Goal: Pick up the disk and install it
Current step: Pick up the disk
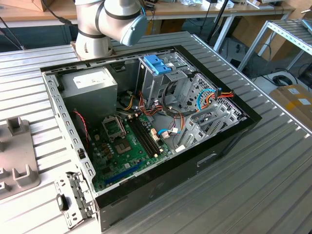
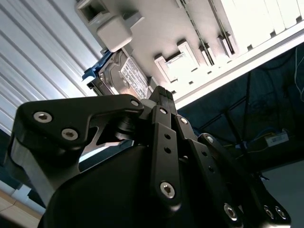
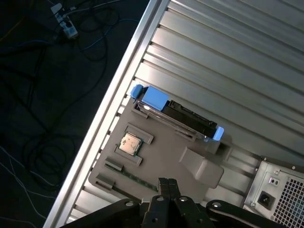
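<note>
Spanning the exterior view, a ribbed metal table (image 1: 273,185) carries an open computer case (image 1: 170,191) lying on its side, its inside facing up. The arm (image 1: 109,19) stands at the far edge of the table, behind the case. Inside the case a grey power supply (image 1: 90,85) sits at the far corner toward the exterior view's left, a green motherboard (image 1: 122,146) lies nearer, and a bare blue caddy handle (image 1: 157,64) caps the drive cage at the far side.

A grey tray (image 1: 14,165) lies on the table at the exterior view's left, well apart from the case's open side. In the first wrist view this tray (image 3: 161,152) runs along the table's edge. The disk (image 3: 185,114) stands on its long edge in a slot at the tray's rim, light blue bracket at both ends. In the second wrist view the disk (image 2: 124,78) shows its white label.

The gripper (image 3: 166,181) hangs above the tray, apart from the disk, its black fingers pressed together on nothing; in the second wrist view the gripper (image 2: 159,92) points toward the disk.

A processor chip (image 3: 129,143) lies flat in a tray recess near the disk, and a thin memory stick (image 3: 135,178) rests in a groove beside it.
</note>
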You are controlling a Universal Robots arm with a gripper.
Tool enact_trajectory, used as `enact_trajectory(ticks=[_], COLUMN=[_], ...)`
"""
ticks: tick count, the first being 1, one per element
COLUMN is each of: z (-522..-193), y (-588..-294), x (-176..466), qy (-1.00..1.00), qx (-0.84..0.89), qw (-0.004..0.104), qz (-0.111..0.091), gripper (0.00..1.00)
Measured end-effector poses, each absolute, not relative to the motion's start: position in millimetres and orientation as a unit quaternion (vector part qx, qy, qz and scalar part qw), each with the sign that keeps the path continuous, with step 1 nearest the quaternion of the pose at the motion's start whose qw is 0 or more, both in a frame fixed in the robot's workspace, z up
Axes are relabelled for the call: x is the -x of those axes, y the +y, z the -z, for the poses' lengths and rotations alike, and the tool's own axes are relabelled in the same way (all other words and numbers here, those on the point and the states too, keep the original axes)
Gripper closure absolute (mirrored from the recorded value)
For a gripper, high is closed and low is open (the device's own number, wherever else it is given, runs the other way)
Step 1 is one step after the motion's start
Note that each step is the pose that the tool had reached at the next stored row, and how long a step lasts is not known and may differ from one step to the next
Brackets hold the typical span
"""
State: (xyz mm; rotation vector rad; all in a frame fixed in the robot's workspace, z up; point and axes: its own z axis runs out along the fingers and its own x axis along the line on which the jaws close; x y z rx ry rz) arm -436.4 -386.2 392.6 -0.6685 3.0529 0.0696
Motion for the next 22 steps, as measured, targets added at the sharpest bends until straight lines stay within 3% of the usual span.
enact_trajectory(ticks=[22], z=[-392.6], y=[-386.2], x=[436.4], qy=[0.969], qx=[0.244], qw=[0.007], qz=[-0.023], gripper=[0.9])
